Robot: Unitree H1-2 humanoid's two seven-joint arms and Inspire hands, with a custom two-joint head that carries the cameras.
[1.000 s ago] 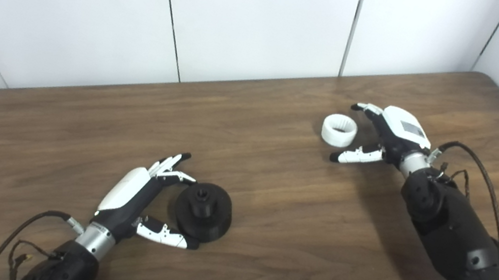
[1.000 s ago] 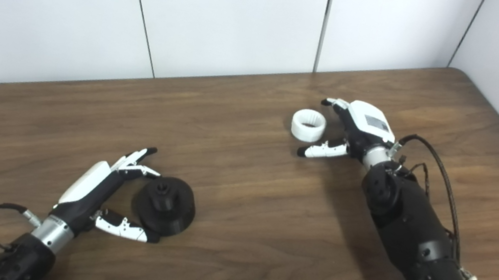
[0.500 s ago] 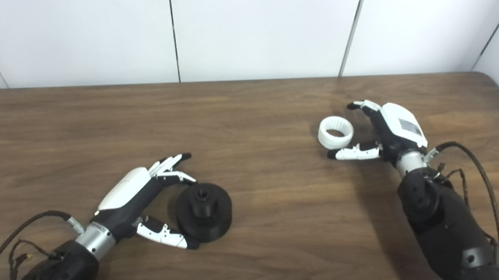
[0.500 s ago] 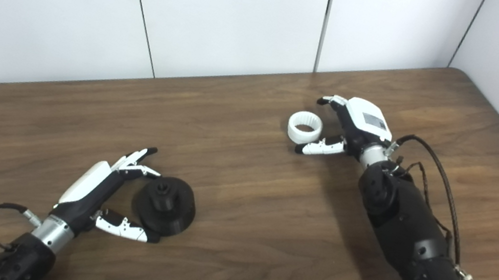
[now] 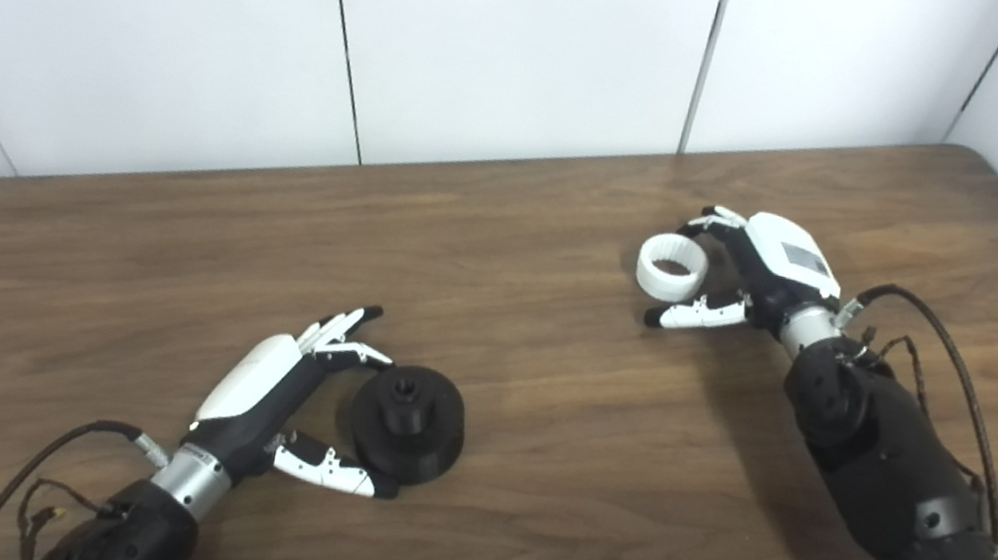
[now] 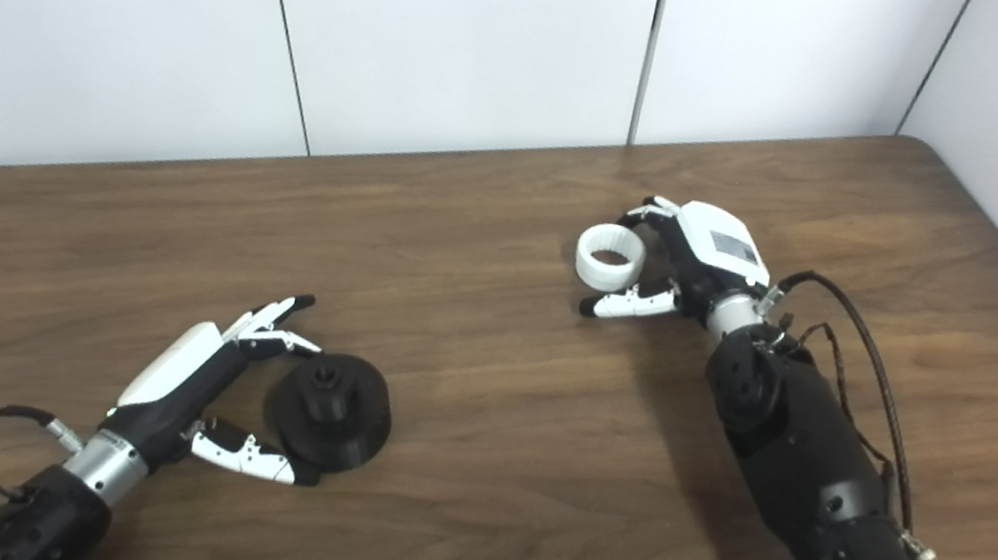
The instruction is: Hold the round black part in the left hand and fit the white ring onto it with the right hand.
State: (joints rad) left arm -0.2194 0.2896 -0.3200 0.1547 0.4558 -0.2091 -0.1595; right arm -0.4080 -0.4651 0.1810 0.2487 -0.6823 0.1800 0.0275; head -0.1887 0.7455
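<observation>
- Lying low at the near left of the table [image 5: 538,408], the left hand [image 5: 268,388] is cupping the round black part [image 5: 407,423] from its left side, palm turned toward it.
- Its fingers [image 5: 338,334] are spreading past the far edge of the part while its thumb [image 5: 325,471] is reaching along the near edge; both are sitting right at the rim, but whether they are pressing on it cannot be told. The hand is not closing on the part.
- The round black part is sitting flat on the wood, wide base down, with a raised hub in the middle facing up.
- A thin cable [image 5: 48,458] is looping out beside the left wrist.
- Farther back and to the right, the right hand [image 6: 700,258] is reaching in toward the white ring [image 6: 609,257] from the ring's right side.
- Its fingers [image 6: 647,212] are curling around the far side of the ring and its thumb [image 6: 627,304] is stretching out along the near side, so the ring is lying between them; firm contact cannot be confirmed.
- The white ring is resting on the table with its opening facing up, well apart from the black part.
- A black cable [image 6: 863,346] is arching over the right forearm.
- White wall panels [image 5: 520,30] are standing behind the far table edge.
</observation>
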